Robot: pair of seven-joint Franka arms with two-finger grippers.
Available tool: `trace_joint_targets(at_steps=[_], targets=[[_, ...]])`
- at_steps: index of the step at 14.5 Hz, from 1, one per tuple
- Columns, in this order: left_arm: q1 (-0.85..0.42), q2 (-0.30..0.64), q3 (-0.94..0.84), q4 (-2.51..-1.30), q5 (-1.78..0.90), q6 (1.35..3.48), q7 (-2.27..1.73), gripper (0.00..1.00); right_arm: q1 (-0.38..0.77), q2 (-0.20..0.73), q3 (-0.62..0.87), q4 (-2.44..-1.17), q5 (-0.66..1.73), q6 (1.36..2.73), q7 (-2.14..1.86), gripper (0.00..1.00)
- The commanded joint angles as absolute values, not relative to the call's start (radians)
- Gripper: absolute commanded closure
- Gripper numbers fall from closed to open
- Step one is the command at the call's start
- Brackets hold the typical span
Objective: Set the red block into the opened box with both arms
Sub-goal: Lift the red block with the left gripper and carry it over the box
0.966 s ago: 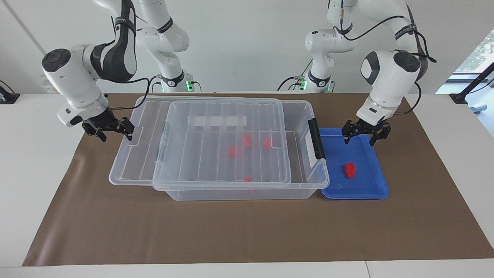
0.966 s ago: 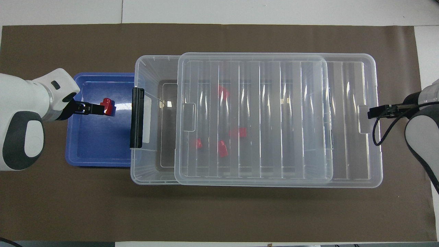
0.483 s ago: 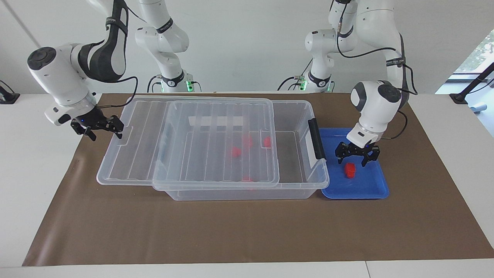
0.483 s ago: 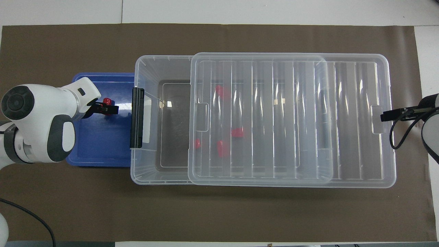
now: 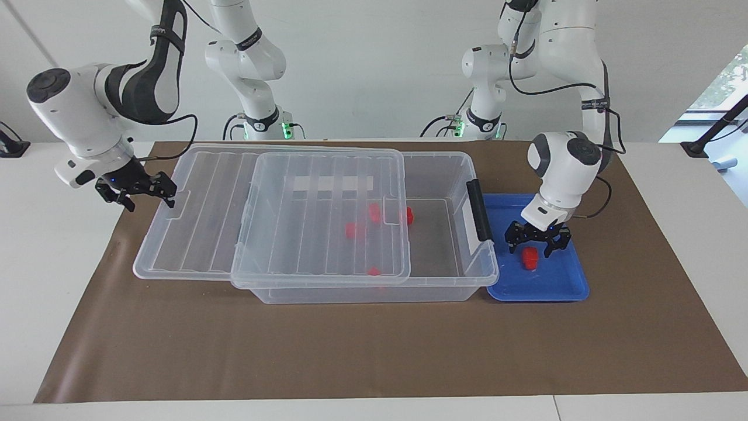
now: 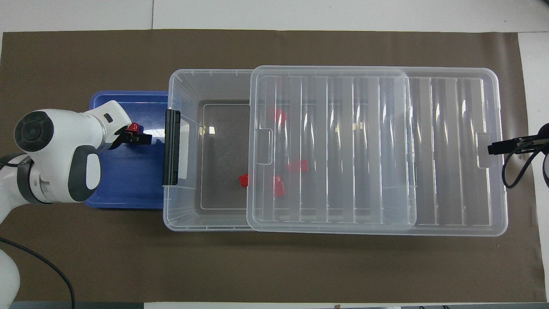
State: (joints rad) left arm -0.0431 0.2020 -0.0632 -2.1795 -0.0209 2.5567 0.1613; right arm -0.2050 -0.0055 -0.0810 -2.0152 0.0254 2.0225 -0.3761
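My left claw (image 5: 537, 241) hangs low over the blue tray (image 5: 561, 286), which sits on the worktop against the box (image 5: 461, 275) at the latch end. Its fingers are spread apart, one on each side of the red block (image 5: 530, 257), and I cannot tell whether they touch it. The red block lies in the blue tray, beside the box (outside the box, near its black latch (image 5: 480, 209)). From overhead the left claw (image 6: 136, 136) covers most of the red block (image 6: 134, 127).

The box stands in the middle of the brown mat (image 5: 374, 351). Its clear lid (image 5: 274, 216) lies across the box's top, shifted toward the end away from the latch, so the latch end of the box is uncovered. Four more red blocks (image 5: 374, 211) rest on the box's floor, three of them under the lid.

My right claw (image 5: 139, 188) is at the lid's overhanging end, at the tab (image 5: 184, 199) there, fingers spread; whether it grips the tab I cannot tell
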Motion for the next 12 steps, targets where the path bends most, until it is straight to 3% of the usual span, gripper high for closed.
trace_joint_targets(at_steps=[1,2,3,4,5,9,12], targets=[[-0.035,0.199,-0.061,-2.203,-0.014,2.586,0.172,0.0,-0.242,-0.018,-0.077,-2.014,0.023,2.025,-0.434,0.0],[-0.032,0.199,-0.061,-2.203,-0.014,2.586,0.169,0.08,-0.245,-0.018,-0.077,-2.014,0.023,2.025,-0.442,0.0],[-0.031,0.199,-0.061,-2.203,-0.014,2.586,0.163,0.29,-0.252,-0.018,-0.077,-2.014,0.023,2.025,-0.443,0.0],[-0.031,0.198,-0.061,-2.206,-0.014,2.58,0.157,0.8,-0.253,-0.018,-0.077,-2.014,0.023,2.023,-0.443,0.0],[-0.025,0.196,-0.061,-2.207,-0.014,2.579,0.16,1.0,-0.253,-0.018,-0.077,-2.014,0.023,2.023,-0.445,0.0],[-0.023,0.192,-0.063,-2.206,-0.014,2.563,0.16,1.0,-0.239,-0.018,-0.075,-2.007,0.023,2.005,-0.436,0.0],[-0.031,0.121,-0.061,-2.188,-0.014,2.462,0.156,1.0,-0.189,0.001,-0.072,-1.907,0.026,1.916,-0.385,0.0]])
